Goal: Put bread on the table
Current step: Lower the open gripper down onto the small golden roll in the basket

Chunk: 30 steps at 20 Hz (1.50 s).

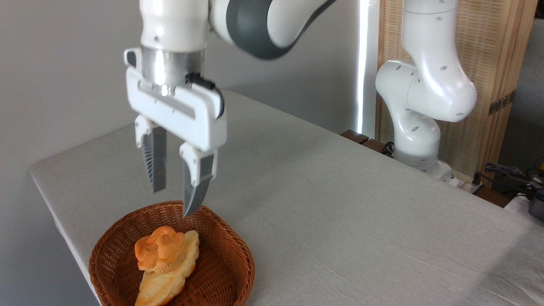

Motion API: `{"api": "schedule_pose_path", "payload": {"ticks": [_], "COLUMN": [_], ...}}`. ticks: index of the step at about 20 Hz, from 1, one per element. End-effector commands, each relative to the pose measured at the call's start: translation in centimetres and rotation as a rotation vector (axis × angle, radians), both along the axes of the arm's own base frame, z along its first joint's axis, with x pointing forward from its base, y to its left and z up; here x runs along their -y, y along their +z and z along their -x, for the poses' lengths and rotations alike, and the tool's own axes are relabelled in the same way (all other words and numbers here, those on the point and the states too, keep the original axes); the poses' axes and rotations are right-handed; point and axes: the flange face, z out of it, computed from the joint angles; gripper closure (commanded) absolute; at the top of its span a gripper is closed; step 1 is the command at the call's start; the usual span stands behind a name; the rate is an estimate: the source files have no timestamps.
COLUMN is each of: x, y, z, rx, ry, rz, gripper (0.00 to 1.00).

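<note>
The bread (158, 250), a small round orange-brown bun with a knobbly glossy top, lies in a brown wicker basket (229, 263) at the near left of the table (331, 204). It rests on top of a longer pale-yellow braided loaf (170, 278). My gripper (172, 199) hangs above the basket's far rim, pointing down, open, with nothing between its fingers. Its fingertips are a short way above and behind the bread.
The arm's white base (418, 127) stands at the table's far right edge. Cables (510, 174) lie beyond it at the right. The grey cloth stretches bare across the middle and right. The table's left edge runs close beside the basket.
</note>
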Motion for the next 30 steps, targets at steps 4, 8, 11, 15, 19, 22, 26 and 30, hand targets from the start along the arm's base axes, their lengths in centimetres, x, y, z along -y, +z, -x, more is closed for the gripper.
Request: {"api": "schedule_pose_path", "payload": {"ticks": [4,8,11,15,19,22,26,30], "x": [0.1,0.3,0.6,0.7,0.6,0.3,0.3,0.8], "y": [-2.5,-4.1,-5.1,-5.1,-5.2,-5.1,-5.7,-7.3], "z": [-2.5,-3.4,-3.9,-4.1,-4.1,-4.2,-4.4,-4.0], "rx": [0.072,0.087,0.097,0.112,0.111,0.12,0.116,0.083], "ry": [0.011,-0.001,-0.012,-0.013,-0.012,-0.011,-0.012,-0.02], "rz": [0.004,-0.002,-0.005,-0.006,-0.006,-0.008,-0.01,-0.009], "gripper": [0.0,0.0,0.0,0.0,0.0,0.0,0.0,0.0]}}
